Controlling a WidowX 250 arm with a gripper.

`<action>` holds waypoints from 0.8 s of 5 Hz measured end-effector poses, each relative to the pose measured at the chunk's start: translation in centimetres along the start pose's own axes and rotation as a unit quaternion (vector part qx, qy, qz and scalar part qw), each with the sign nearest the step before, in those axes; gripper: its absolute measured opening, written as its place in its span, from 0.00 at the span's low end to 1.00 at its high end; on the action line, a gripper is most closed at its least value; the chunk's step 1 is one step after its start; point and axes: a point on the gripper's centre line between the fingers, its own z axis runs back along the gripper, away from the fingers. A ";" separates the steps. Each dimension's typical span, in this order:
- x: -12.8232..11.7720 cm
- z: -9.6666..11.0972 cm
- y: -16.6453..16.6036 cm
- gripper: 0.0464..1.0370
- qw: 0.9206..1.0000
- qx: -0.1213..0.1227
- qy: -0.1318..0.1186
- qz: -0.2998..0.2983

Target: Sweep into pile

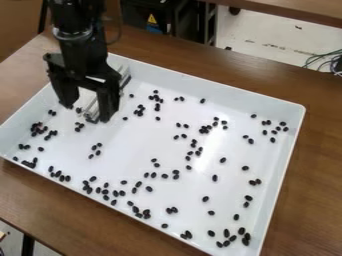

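a black gripper (pixel 85 114), its fingers parted and the claw released, hangs over the upper-left part of a white tray (pixel 214 89), a pale metallic bar (pixel 125 79) beside it, as dark beans (pixel 148 189) lie scattered in loose clusters across the tray floor. gathering them well likely calls for a low, level sweep, begun outside the stragglers near the walls and drawn slowly inward in short, overlapping strokes, lest beans roll or slip past the edges.
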 end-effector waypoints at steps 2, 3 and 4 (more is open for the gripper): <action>5.4 -3.3 2.5 0.96 0.999 -0.011 -0.051 -0.017; 6.6 -4.8 2.9 0.96 0.998 -0.008 -0.054 -0.022; 7.5 -6.4 4.1 0.93 0.998 -0.006 -0.053 -0.014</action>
